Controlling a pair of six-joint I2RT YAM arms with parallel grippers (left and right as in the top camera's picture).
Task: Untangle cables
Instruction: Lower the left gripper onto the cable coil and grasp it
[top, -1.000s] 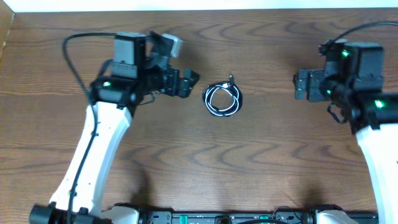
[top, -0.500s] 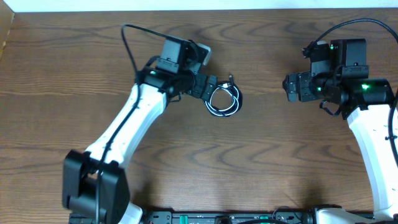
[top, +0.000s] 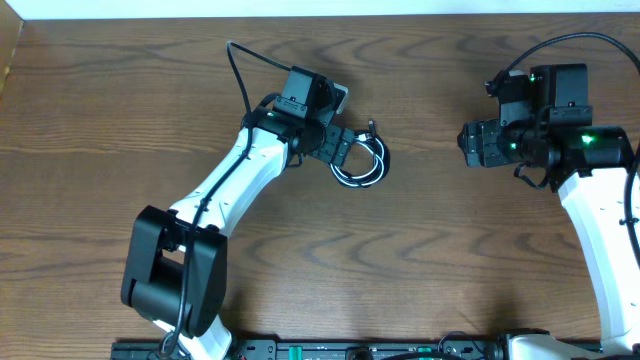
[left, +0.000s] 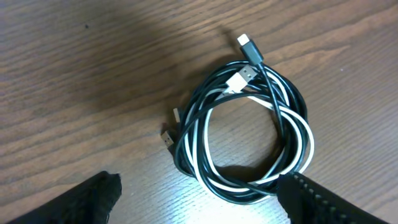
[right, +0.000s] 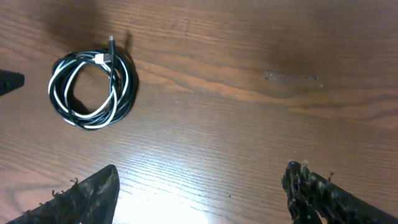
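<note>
- The cables (one black, one white, wound together in a single ring) lay on the table.
- The left gripper hung over the ring's left edge, fingers spread, nothing pinched.
- The right gripper stood well to the ring's right, fingers spread, empty.

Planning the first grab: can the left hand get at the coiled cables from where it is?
Probably yes. The left hand hangs wide open right at the cables, and nothing lies between hand and coil.
</note>
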